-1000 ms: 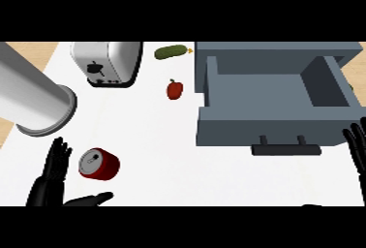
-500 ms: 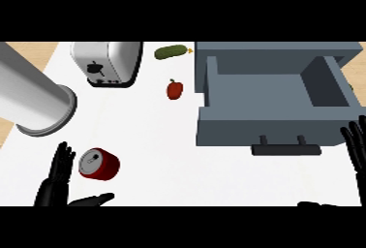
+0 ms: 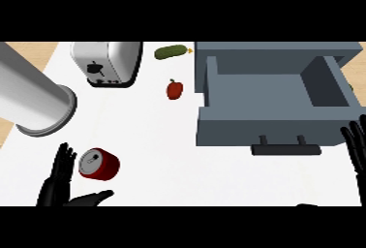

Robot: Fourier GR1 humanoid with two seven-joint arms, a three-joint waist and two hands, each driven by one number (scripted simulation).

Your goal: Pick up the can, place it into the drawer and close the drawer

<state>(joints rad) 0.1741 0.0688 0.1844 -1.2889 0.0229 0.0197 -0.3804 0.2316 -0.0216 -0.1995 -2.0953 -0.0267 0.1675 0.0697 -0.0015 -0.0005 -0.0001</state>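
We see red can (image 3: 99,164) upright at 7 o'clock, just beside left hand (image 3: 60,178), fingers straight, nothing held. Right hand (image 3: 355,147) resting at 4 o'clock, fingers straight. Drawer (image 3: 275,127) open. Judgement: can rigid, smooth, light, may tip; grip round side.

1 can (image 3: 99,164), 1 drawer (image 3: 275,99), 1 toaster (image 3: 106,63), 1 pepper (image 3: 175,89), 1 cucumber (image 3: 171,52), 2 hands (image 3: 61,186) (image 3: 356,147)

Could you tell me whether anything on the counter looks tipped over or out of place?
No: the red metal can stands upright beside the left hand, silver top showing. The grey drawer stands open, nothing inside.
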